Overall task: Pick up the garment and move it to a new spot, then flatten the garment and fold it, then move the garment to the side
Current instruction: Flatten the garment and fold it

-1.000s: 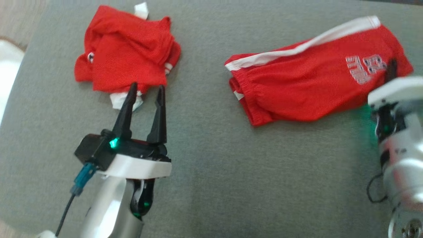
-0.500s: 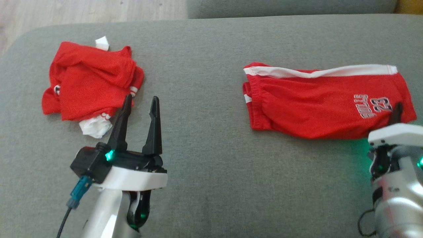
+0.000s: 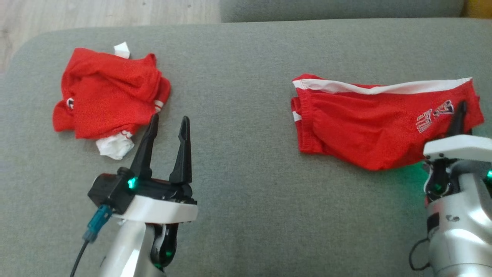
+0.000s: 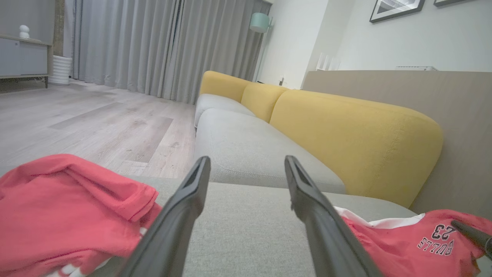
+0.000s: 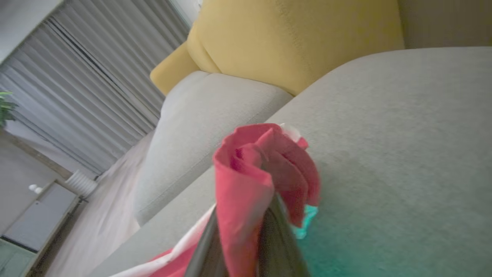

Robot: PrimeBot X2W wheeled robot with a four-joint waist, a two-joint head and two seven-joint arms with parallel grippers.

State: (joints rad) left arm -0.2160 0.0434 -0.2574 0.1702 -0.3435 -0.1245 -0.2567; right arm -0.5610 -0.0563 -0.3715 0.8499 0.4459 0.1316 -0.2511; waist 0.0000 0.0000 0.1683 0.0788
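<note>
The garment, red shorts [image 3: 365, 123] with a white side stripe and a grey print, lies across the right half of the grey cushion [image 3: 246, 161]. My right gripper [image 3: 460, 111] is shut on its right end. In the right wrist view the red cloth [image 5: 246, 173] bunches up out of the closed fingers [image 5: 278, 242]. My left gripper [image 3: 169, 118] stands open over bare cushion, its fingertips just right of a crumpled red and white garment [image 3: 107, 96]. The left wrist view shows that open gripper [image 4: 246, 161] between the crumpled garment [image 4: 57, 204] and the shorts [image 4: 403, 242].
The cushion's rounded far left corner [image 3: 27, 46] drops to a wooden floor [image 3: 96, 11]. A second grey seat [image 4: 246, 150] with a yellow backrest [image 4: 346, 138] lies beyond the far edge. Bare cushion spans the middle between the two garments.
The head camera has tilted up, shifting the whole picture. The shorts' right end has lifted and wrinkled around the print in my shut right gripper. My left gripper stays open in place.
</note>
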